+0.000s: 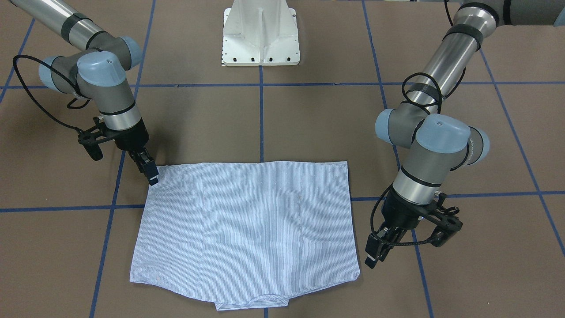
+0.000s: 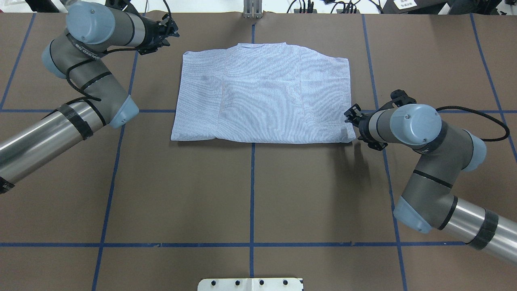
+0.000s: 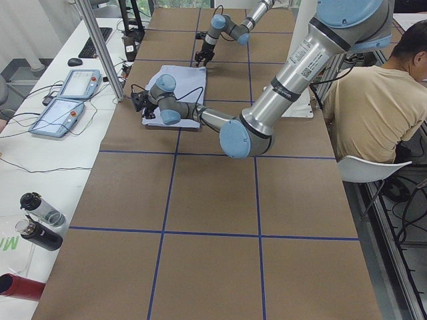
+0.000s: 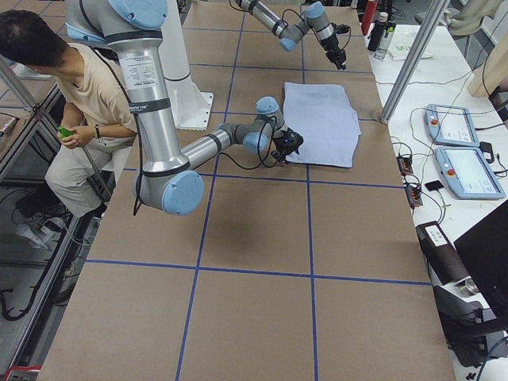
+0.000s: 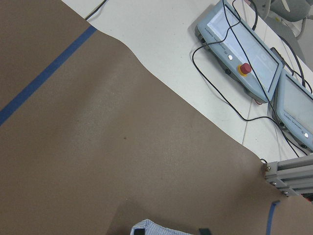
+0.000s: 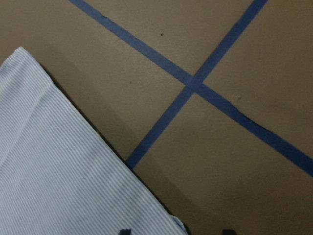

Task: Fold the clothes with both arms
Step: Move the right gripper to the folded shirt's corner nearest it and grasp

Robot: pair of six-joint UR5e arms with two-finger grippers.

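Observation:
The striped shirt (image 1: 247, 225) (image 2: 262, 93) lies flat on the brown table, folded into a rectangle, with its collar at the edge farthest from the robot. My left gripper (image 1: 373, 260) (image 2: 175, 30) hangs just outside the far corner on my left. In the left wrist view its fingertips stand apart, open, with a bit of shirt (image 5: 156, 227) showing between them. My right gripper (image 1: 152, 176) (image 2: 348, 115) is at the near corner on my right, open. Its wrist view shows the shirt (image 6: 58, 171) corner between the spread tips.
The white pedestal base (image 1: 260, 35) stands at the robot's side of the table. Blue tape lines (image 2: 252, 182) grid the brown surface. Two teach pendants (image 5: 239, 49) and cables lie beyond the far edge. A seated person (image 3: 373, 100) is beside the robot. Bottles (image 3: 40, 210) stand on the side bench.

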